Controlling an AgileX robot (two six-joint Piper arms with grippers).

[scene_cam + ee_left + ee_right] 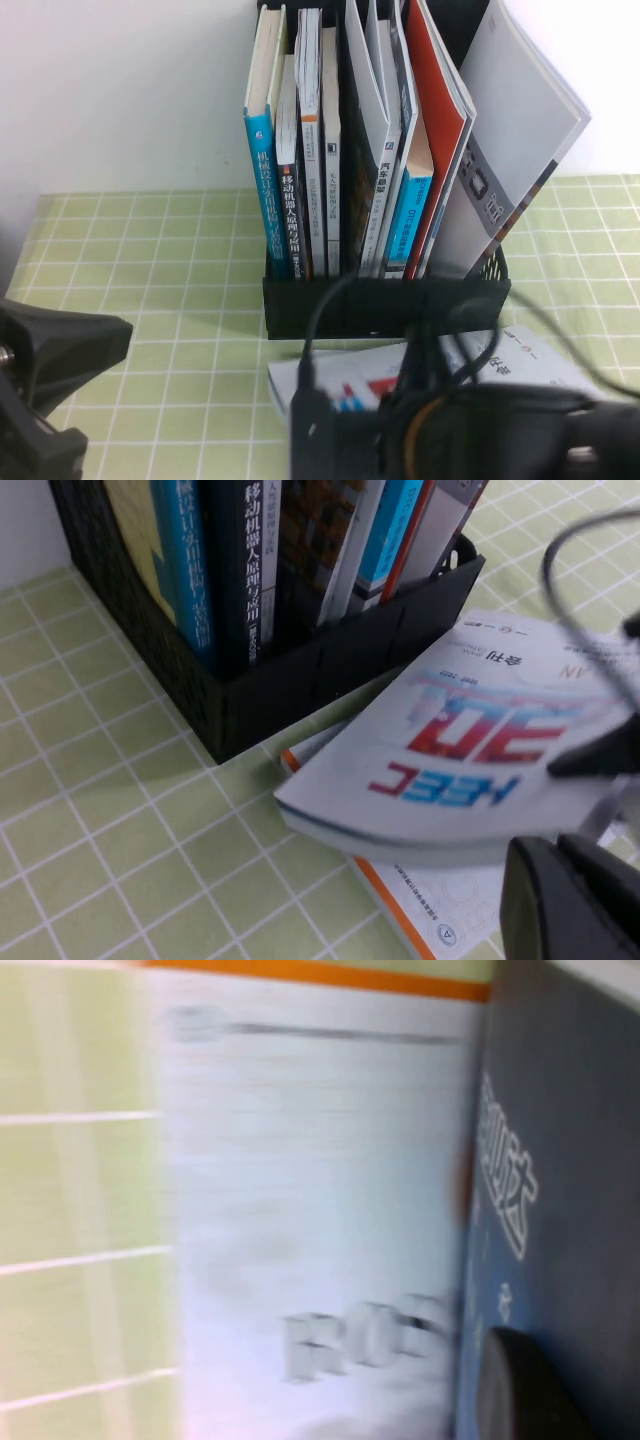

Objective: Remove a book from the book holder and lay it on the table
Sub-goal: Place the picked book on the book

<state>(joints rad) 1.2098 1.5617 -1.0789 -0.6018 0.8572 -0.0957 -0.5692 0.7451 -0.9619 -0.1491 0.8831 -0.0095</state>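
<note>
A: Magazine (520,355), seen from the high view, is held up off the table in front of the book holder (385,300), out of the rack, over a second book. The holder is carrying upright books and leaning magazines across its compartments.
B: And the right pincer (440,400)?
A: It's holding the magazine; I cannot tell its opening. The left pincer (40,390) is waiting well apart.
B: Left wrist view?
A: The HEEC cover is sagging at one corner, so I'm judging it light, floppy and slick; gripping near the spine edge seems best.
B: Right wrist?
A: The ROS book (330,1210) is resting on the tabletop (80,1210), with the magazine's dark blue back just beside it.
</note>
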